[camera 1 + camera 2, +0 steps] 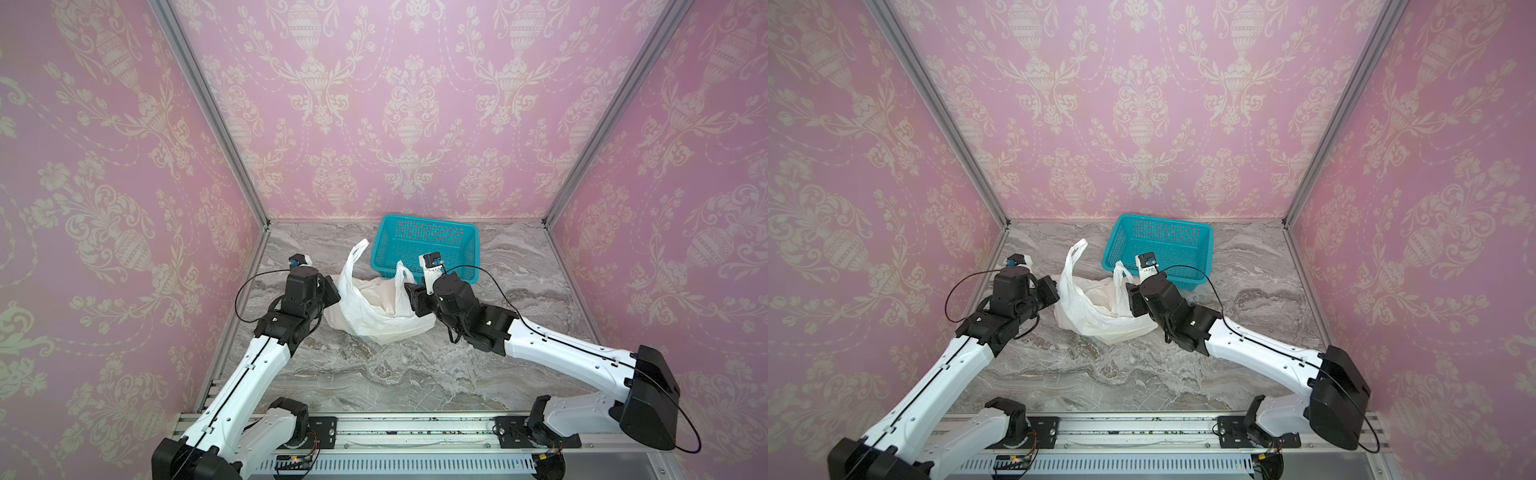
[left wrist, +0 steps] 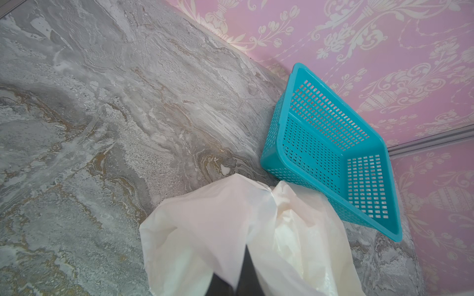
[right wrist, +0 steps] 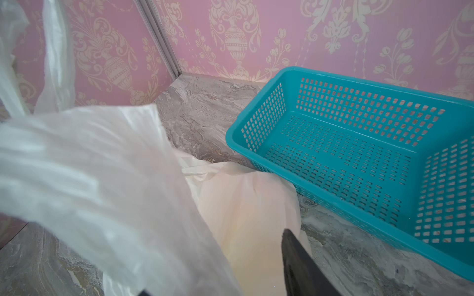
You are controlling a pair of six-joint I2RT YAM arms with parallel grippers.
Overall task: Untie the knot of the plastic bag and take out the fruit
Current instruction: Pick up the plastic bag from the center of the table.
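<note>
Jaws of your left gripper (image 2: 234, 271) are squeezed together on the plastic bag (image 1: 374, 309). Your right gripper (image 1: 411, 299) is at the bag's other side, still closing and not yet pinching. On the marble table (image 1: 415, 374), the bag lies between both arms, just in front of the teal basket (image 1: 428, 245). Its two handle loops (image 1: 353, 257) stand up apart.

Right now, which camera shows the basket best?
The left wrist view: the whole basket sits in frame, its inside unblocked. The right wrist view is closer but cuts off one end at the frame edge. In both top views it is small, with the right arm covering part of its near wall.
</note>
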